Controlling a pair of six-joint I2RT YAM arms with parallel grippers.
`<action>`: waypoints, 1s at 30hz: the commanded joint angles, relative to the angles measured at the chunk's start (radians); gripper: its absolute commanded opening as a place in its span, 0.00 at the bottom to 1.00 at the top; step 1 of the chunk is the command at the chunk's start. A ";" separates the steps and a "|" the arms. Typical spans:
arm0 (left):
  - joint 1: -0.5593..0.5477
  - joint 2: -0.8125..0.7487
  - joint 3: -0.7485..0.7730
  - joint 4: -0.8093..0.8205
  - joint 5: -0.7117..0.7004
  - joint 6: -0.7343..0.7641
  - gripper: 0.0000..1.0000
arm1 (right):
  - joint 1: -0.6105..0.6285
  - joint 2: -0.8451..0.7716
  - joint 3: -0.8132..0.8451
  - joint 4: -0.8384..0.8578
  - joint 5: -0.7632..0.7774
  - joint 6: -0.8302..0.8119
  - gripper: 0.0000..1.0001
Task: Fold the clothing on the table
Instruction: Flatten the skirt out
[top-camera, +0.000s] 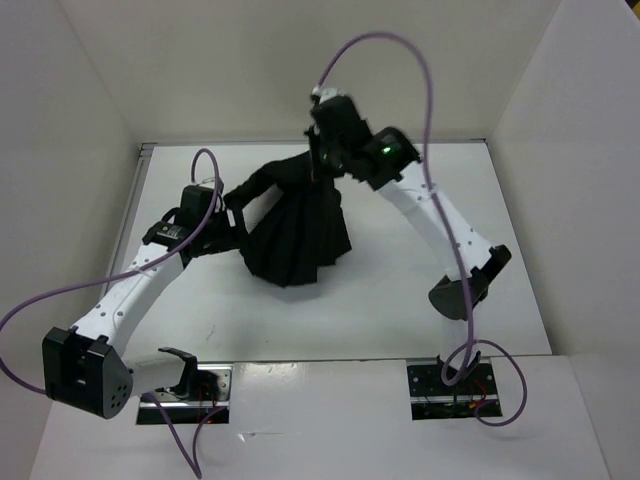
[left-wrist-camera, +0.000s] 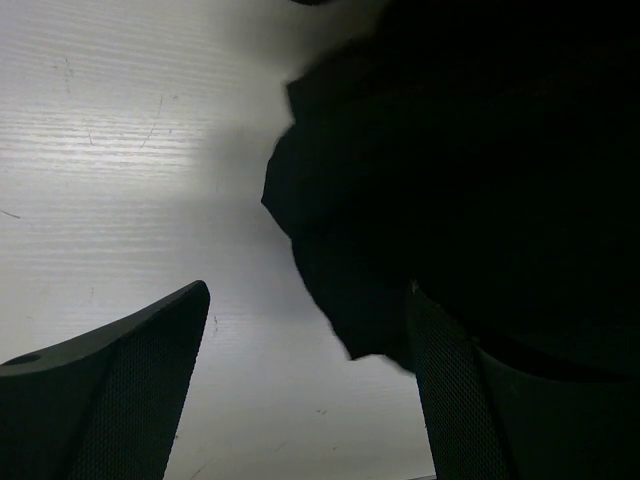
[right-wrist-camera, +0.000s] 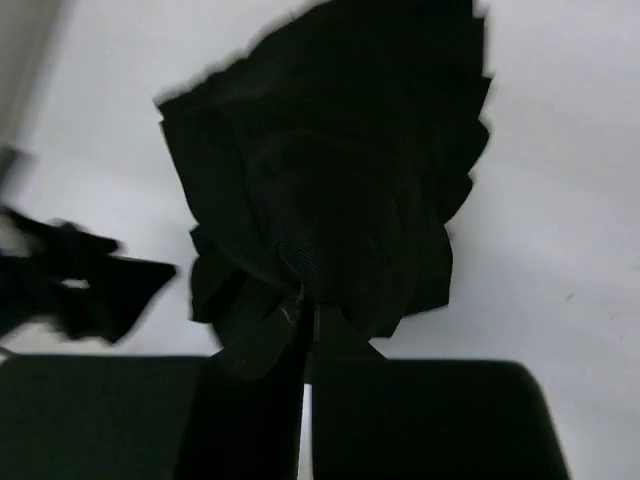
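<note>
My right end effector (top-camera: 322, 168) is clamped shut on a pinch of the clothing (top-camera: 300, 235), holding its far end up as a peak. From there the pleated black fabric fans down and hangs above the white tabletop (top-camera: 400, 290). My left end effector (top-camera: 232, 215) sits at the clothing's left edge with its jaws spread wide and nothing between them.

From that open end effector the clothing lies to the right, with one dark corner reaching toward it. The garment's long axis appears to run from the raised peak to the broad near hem. The left arm is the nearer one to the loose left corner, so I judge the next grasp falls to it.

The overhead view alone shows both arms and the whole fan shape. The left wrist view shows the fabric's rounded edge over the right-hand finger (left-wrist-camera: 450, 390), though I cannot tell whether it touches. The right wrist view shows the ridged cloth bunched at the closed fingertips (right-wrist-camera: 308, 325).
</note>
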 joint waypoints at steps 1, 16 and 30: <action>0.007 0.003 -0.028 0.021 0.025 0.012 0.86 | 0.010 0.008 -0.469 -0.028 -0.030 0.035 0.00; 0.007 0.147 -0.039 0.123 0.093 -0.039 0.75 | 0.019 -0.190 -1.231 0.116 -0.188 0.170 0.00; 0.007 0.506 0.063 0.257 0.085 -0.031 0.65 | 0.019 -0.209 -1.243 0.127 -0.168 0.170 0.00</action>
